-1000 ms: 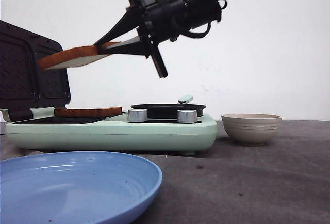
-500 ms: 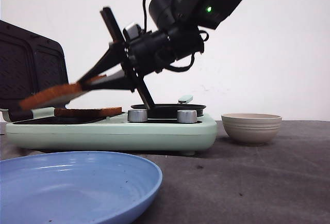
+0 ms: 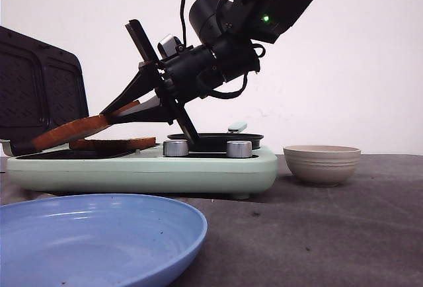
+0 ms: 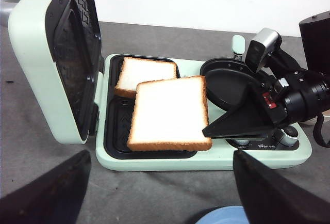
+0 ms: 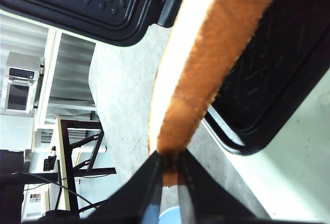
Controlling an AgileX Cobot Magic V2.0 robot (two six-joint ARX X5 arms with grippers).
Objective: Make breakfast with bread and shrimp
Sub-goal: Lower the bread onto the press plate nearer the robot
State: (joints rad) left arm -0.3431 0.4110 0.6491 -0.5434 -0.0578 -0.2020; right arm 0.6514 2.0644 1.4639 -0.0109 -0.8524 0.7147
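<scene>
My right gripper (image 3: 123, 111) is shut on one corner of a bread slice (image 3: 69, 132), which tilts down over the front tray of the mint-green sandwich maker (image 3: 145, 168). From the left wrist the held slice (image 4: 170, 111) partly overlaps a second bread slice (image 4: 147, 72) lying flat in the tray behind it. In the right wrist view the brown crust (image 5: 206, 69) runs away from the pinching right gripper (image 5: 169, 164). My left gripper (image 4: 160, 182) hangs open in front of the appliance, holding nothing. No shrimp is in view.
The sandwich maker's lid (image 3: 39, 95) stands open at the left. A round black pan (image 4: 229, 82) sits on its right half, above two knobs (image 3: 176, 148). A beige bowl (image 3: 322, 163) stands to the right and a blue plate (image 3: 99, 234) lies in front.
The right arm has come down and left, carrying the bread slice from high above the appliance to just over the tray, its far end tilted lower.
</scene>
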